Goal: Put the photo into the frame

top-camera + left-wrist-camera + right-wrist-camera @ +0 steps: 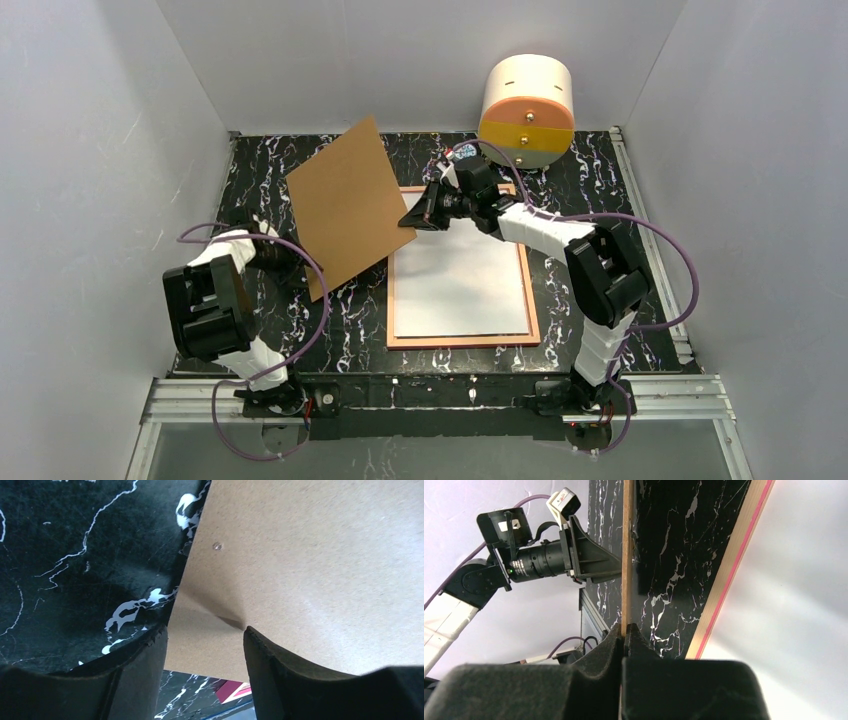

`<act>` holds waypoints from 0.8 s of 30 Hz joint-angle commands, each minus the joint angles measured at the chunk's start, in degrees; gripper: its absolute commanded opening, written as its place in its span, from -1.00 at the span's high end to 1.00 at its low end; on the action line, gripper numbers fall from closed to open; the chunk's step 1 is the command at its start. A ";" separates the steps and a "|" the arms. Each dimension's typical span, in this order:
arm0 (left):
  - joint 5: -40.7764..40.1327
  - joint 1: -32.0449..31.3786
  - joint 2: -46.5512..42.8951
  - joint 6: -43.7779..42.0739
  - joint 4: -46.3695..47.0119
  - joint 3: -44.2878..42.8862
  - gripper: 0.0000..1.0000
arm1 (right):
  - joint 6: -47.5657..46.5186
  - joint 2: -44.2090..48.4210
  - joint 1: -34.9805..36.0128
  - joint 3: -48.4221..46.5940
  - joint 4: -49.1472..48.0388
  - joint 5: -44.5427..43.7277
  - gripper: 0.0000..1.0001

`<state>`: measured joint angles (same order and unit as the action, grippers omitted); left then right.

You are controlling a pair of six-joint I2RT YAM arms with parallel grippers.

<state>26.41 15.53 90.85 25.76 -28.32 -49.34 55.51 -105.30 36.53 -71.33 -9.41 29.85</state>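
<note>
White walls [100, 150] close me in on three sides, and the black marbled table [600, 190] with its white veins fills the middle of the top view. The frame [463, 341] lies flat on it, just right of centre, its tan-orange back rim facing up; in my right wrist view a thin pink line runs along that rim's edge. The photo [460, 285] rests inside the rim with its plain white back up, filling nearly the whole opening, so the print side is hidden. Up and to the left of the frame a brown cardboard board [345, 205] stands lifted off the table and tilted, its far corner reaching toward the back wall and its right corner hanging over the frame's upper left. At the upper right of the top view a cream drum [527, 110] with an orange and yellow band lies on its side by the back wall. My right gripper [412, 218] is pinched tight on the board's right corner; its wrist view shows the thin edge of the board clamped between my two dark pads. My left gripper [205, 632] has its fingers spread apart, pointing straight at the board's flat brown face, tips up against it near the lower corner, gripping nothing. A purple cable [320, 290] loops from each of my arms
</note>
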 commanded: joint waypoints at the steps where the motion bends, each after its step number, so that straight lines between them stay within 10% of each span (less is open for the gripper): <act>1: 1.62 -0.48 -3.26 0.97 -2.23 -4.07 -0.17 | -0.62 2.13 -0.45 -4.91 1.05 -0.53 0.97; 14: 5.34 0.28 0.16 -0.21 -8.65 -24.95 -0.86 | 13.77 2.81 -8.26 -17.55 10.06 2.91 0.97; 24: 19.97 -0.19 -9.24 28.14 15.61 -7.34 -0.77 | 25.73 2.66 -10.03 -17.93 7.29 7.77 0.97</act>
<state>38.94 15.64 87.13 41.25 -21.69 -60.36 75.26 -105.14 26.11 -85.91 3.79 31.66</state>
